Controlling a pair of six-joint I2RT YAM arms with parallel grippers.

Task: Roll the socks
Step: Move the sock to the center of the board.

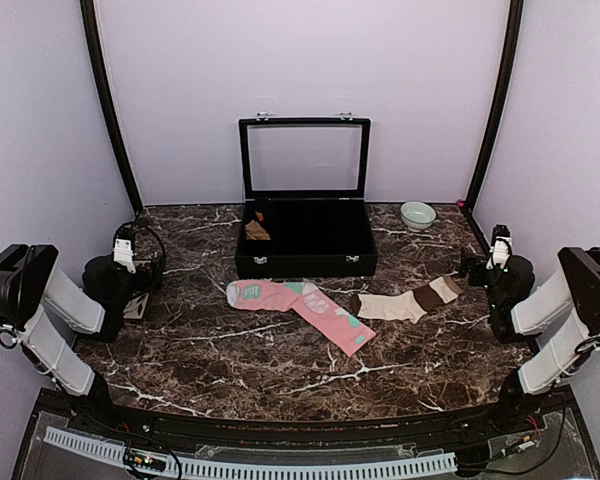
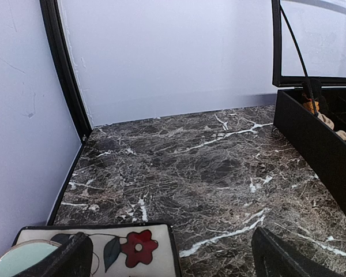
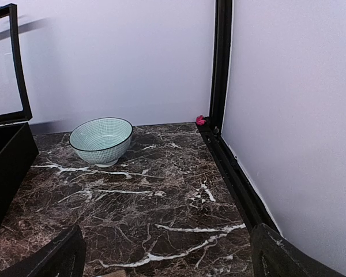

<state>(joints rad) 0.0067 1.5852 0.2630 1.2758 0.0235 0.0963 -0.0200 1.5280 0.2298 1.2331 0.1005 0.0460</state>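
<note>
From above, the left gripper (image 1: 138, 262) sat low at its own side of the marble table (image 1: 230, 350), clear of everything. The pink sock (image 1: 300, 305) lay flat well off to its right, out in the middle. The cream sock (image 1: 410, 300) lay flat too, nearer the right gripper (image 1: 485, 262), just off to that one's left. Neither sock was rolled or touched. Beyond both socks stood the black box (image 1: 305, 266), lid up, with a tan bundle (image 1: 257, 230) in its left end. A bowl (image 1: 417, 215) sat ahead of the right gripper.

On the left wrist camera, the two fingers (image 2: 75, 259) stood wide apart with nothing between them. A flowered tile (image 2: 132, 245) lay directly beneath, and the box wall was ahead and to the right. No sock showed there.

On the right wrist camera, the fingers (image 3: 282, 254) were spread wide as well, holding nothing. The striped bowl sat ahead and to the left, and a small pink object (image 3: 200, 120) sat in the far corner. No sock could be made out for certain.
</note>
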